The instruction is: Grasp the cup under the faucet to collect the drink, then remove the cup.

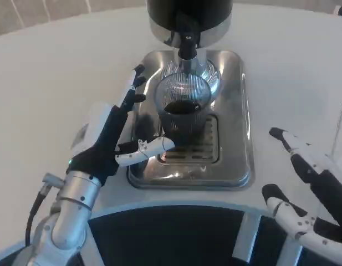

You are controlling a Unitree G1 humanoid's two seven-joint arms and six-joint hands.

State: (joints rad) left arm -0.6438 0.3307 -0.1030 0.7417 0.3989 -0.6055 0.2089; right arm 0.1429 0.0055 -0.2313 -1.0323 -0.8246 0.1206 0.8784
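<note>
A ribbed clear cup [182, 108] with dark drink in it stands on the steel drip tray [237, 111], straight below the black faucet [187, 44]. My left hand [112, 136] is at the cup's left side. Its fingers [134, 86] stretch up along the tray's left edge with a small gap to the glass, and its thumb [148, 151] reaches across in front of the cup's base, touching or nearly touching it. My right hand [304, 183] hovers at the lower right, off the tray, fingers apart and holding nothing.
The dispenser's black and chrome body [187, 16] overhangs the cup from the back. A slotted grate [207, 147] lies in the tray in front of the cup. White table [60, 72] spreads to both sides; its curved front edge [176, 206] runs just below the tray.
</note>
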